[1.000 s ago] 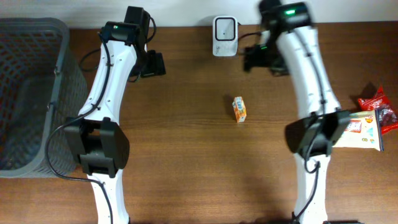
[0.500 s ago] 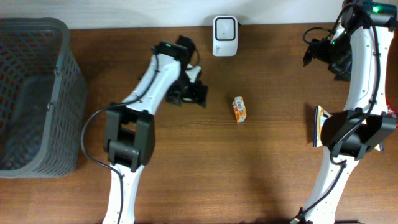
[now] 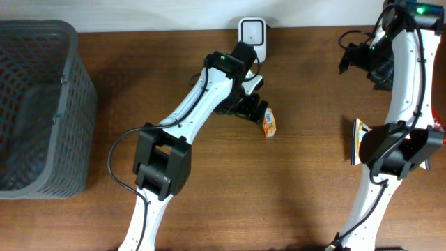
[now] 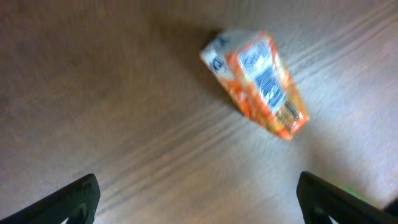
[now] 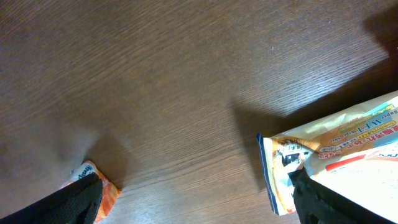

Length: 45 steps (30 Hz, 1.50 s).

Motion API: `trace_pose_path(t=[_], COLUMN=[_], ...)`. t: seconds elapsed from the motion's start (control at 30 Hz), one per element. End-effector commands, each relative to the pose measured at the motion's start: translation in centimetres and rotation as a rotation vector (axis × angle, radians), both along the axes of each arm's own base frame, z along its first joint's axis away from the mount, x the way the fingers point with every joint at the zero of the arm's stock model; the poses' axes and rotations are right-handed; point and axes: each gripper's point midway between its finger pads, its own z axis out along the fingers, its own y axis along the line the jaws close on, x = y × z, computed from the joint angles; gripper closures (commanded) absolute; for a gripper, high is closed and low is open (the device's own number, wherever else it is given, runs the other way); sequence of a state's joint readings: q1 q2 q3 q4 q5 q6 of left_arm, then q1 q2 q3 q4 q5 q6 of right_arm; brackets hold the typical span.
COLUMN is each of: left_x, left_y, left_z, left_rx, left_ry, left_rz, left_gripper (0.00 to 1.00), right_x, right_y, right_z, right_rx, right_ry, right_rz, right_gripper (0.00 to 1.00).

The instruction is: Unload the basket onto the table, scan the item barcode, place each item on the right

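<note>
The item, a small orange box (image 3: 268, 123) with a white and blue end, lies on the wooden table in front of the white scanner (image 3: 251, 32). In the left wrist view the orange box (image 4: 258, 84) shows its barcode side, blurred, ahead of the jaws. My left gripper (image 3: 254, 110) hovers just left of and behind the box, open and holding nothing (image 4: 199, 204). Far off at the back right, my right gripper (image 3: 360, 60) is also open and empty (image 5: 199, 202). An orange corner (image 5: 94, 179), seemingly of the same box, shows by its left finger.
A dark mesh basket (image 3: 42, 42) fills the left side of the table. A flat white and orange wipes packet (image 3: 356, 139) lies under the right arm's elbow and shows large in the right wrist view (image 5: 339, 146).
My left arm has swung from the back left across to the orange box, and its jaws have widened. The right arm moved to the far right earlier and has since held still.
</note>
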<state>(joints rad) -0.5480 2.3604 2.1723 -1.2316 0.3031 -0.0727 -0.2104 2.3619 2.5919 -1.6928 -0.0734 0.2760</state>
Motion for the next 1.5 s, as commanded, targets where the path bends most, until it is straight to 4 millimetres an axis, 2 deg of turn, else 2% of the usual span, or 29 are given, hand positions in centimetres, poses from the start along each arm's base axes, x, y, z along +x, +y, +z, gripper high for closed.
trace_pose_path(t=[0.0, 0.2, 0.33, 0.43, 0.53, 0.63, 0.73, 0.83, 1.1, 1.17, 1.37, 1.4, 1.47], left_x=[0.3, 2.0, 1.9, 1.8, 1.4, 0.9, 0.8, 0.8, 0.6, 0.6, 1.5, 1.8, 2.5], left_y=[-1.6, -2.1, -4.8, -5.6, -6.3, -6.5, -6.5, -6.5, -6.5, -6.5, -6.7, -6.4, -5.6], left_z=[0.8, 0.3, 0.8, 0.5, -1.0, -2.8, -3.4, -3.4, -5.4, -5.4, -3.4, -2.5, -0.7], left_rx=[-0.032, 0.118, 0.114, 0.128, 0.135, 0.160, 0.168, 0.167, 0.190, 0.191, 0.164, 0.161, 0.159], left_ry=[-0.015, -0.147, -0.250, -0.289, -0.273, -0.249, -0.240, -0.241, -0.214, -0.214, -0.234, -0.236, -0.238], left_rz=[0.064, 0.360, 0.343, 0.359, 0.364, 0.351, 0.348, 0.349, 0.356, 0.355, 0.368, 0.377, 0.398], left_gripper=[0.02, 0.03, 0.04, 0.08, 0.16, 0.34, 0.41, 0.55, 0.56, 0.65, 0.85, 0.89, 0.90], right_x=[0.1, 0.1, 0.1, 0.1, 0.1, 0.1, 0.1, 0.1, 0.1, 0.1, 0.1, 0.1, 0.1], right_y=[0.1, 0.1, 0.1, 0.1, 0.1, 0.1, 0.1, 0.1, 0.1, 0.1, 0.1, 0.1, 0.1], right_z=[0.9, 0.9, 0.9, 0.9, 0.9, 0.9, 0.9, 0.9, 0.9, 0.9, 0.9, 0.9, 0.9], right_rx=[-0.001, -0.001, -0.001, -0.001, -0.001, -0.001, -0.001, -0.001, -0.001, -0.001, -0.001, -0.001, -0.001], right_ry=[-0.024, -0.025, -0.024, -0.025, -0.025, -0.025, -0.025, -0.025, -0.025, -0.025, -0.024, -0.025, -0.025], right_rz=[0.011, 0.011, 0.011, 0.011, 0.011, 0.011, 0.011, 0.011, 0.011, 0.011, 0.011, 0.011, 0.011], right_gripper=[0.02, 0.02, 0.02, 0.02, 0.02, 0.02, 0.01, 0.02, 0.02, 0.02, 0.02, 0.02, 0.02])
